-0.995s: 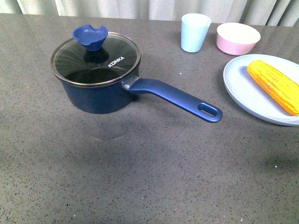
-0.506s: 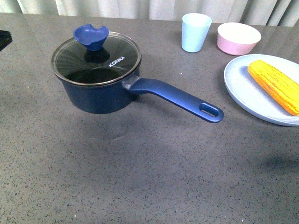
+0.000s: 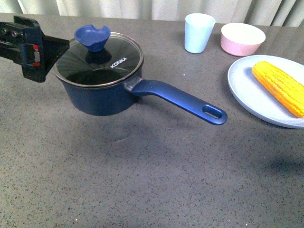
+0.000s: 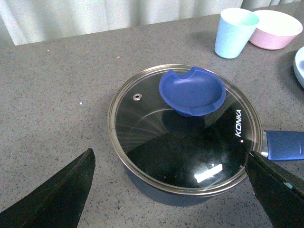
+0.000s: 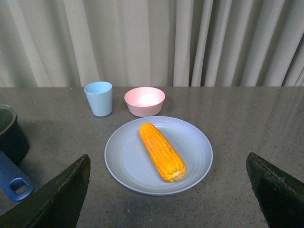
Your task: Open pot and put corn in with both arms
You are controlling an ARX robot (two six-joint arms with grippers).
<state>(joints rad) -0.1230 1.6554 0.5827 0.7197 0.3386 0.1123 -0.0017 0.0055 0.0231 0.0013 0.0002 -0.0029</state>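
The dark blue pot [image 3: 99,92] stands left of centre with its glass lid [image 3: 114,64] on and the blue knob [image 3: 92,37] on top. Its long handle [image 3: 183,100] points right and toward me. My left gripper [image 3: 51,51] is open at the pot's left rim. In the left wrist view its fingers [image 4: 57,199] spread wide on either side of the lid [image 4: 142,128], short of the knob [image 4: 191,90]. The yellow corn [image 3: 278,88] lies on a pale blue plate [image 3: 247,90]. My right gripper [image 5: 167,156] is open, back from the corn [image 5: 161,151], and out of the front view.
A light blue cup [image 3: 198,32] and a pink bowl [image 3: 242,39] stand at the back, between pot and plate. The right wrist view shows the cup [image 5: 99,98], bowl [image 5: 145,100], plate [image 5: 194,156] and the handle's end [image 5: 14,183]. Curtains hang behind the table.
My left gripper has come into the front view from the left and now sits by the pot's left rim. The pot, lid and corn have not moved.
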